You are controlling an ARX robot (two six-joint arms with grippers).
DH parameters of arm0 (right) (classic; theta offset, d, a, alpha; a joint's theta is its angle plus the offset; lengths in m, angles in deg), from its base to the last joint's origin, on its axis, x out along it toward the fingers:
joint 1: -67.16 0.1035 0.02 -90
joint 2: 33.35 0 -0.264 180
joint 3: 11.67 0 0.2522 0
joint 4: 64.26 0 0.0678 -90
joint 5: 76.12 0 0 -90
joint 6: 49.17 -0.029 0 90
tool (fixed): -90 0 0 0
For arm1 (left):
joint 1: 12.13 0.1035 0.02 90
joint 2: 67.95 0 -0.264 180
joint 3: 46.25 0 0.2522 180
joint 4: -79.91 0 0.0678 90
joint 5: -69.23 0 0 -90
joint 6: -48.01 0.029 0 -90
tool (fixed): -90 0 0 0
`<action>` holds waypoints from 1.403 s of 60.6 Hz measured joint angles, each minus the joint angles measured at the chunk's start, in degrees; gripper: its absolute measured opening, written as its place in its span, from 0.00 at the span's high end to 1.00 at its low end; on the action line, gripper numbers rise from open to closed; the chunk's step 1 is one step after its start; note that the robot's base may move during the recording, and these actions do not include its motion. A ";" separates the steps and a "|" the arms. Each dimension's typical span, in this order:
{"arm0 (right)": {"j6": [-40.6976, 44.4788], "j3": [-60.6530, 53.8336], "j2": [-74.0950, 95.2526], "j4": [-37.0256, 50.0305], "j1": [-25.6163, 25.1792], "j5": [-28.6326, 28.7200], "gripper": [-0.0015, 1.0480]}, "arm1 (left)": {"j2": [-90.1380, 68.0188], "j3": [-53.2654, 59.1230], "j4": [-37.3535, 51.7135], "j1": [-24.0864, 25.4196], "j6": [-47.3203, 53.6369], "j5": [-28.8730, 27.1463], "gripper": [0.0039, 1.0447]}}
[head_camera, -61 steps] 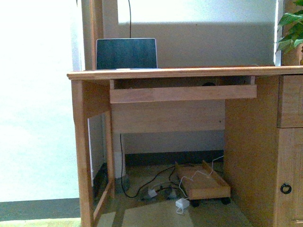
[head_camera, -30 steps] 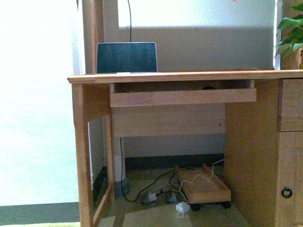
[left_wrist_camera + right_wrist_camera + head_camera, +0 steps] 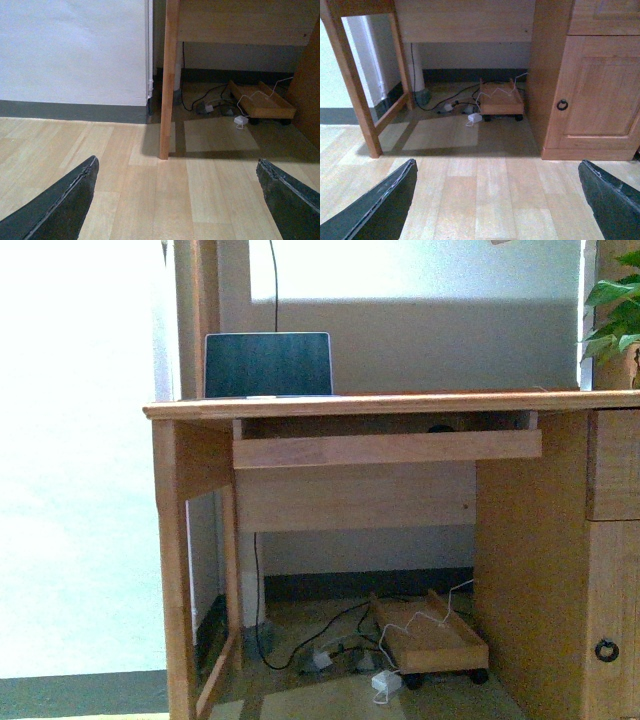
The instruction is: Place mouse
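The mouse [image 3: 441, 427] shows in the front view only as a low dark sliver: a small domed top peeking over the front rail of the pull-out tray [image 3: 385, 447]. It sits just under the desk top [image 3: 400, 400], right of the tray's middle. Its colour reads as dark grey to black. The rail hides its outline and underside. It is far smaller than the laptop [image 3: 268, 364] that stands open on the desk top toward the left.

Neither arm appears in the front view. In the left wrist view the left gripper [image 3: 176, 164] has its dark fingers [image 3: 65, 200] spread wide, with nothing between them but the wooden floor [image 3: 210, 190]. The right gripper [image 3: 497, 164] is spread just as wide and holds nothing — it faces the space beneath the desk, where a low wheeled stand [image 3: 501, 100] and a white adapter [image 3: 475, 118] lie beside a cupboard door [image 3: 600, 90].
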 joint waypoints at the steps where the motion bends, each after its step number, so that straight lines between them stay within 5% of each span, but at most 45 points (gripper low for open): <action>1: 0.00 0.00 0.00 0.00 0.00 0.00 0.07 | 0.00 0.00 0.00 0.00 0.00 0.00 0.07; 85: -0.02 0.00 0.00 -0.02 -0.04 -0.04 0.07 | 0.02 0.00 -0.02 0.00 0.00 0.00 0.07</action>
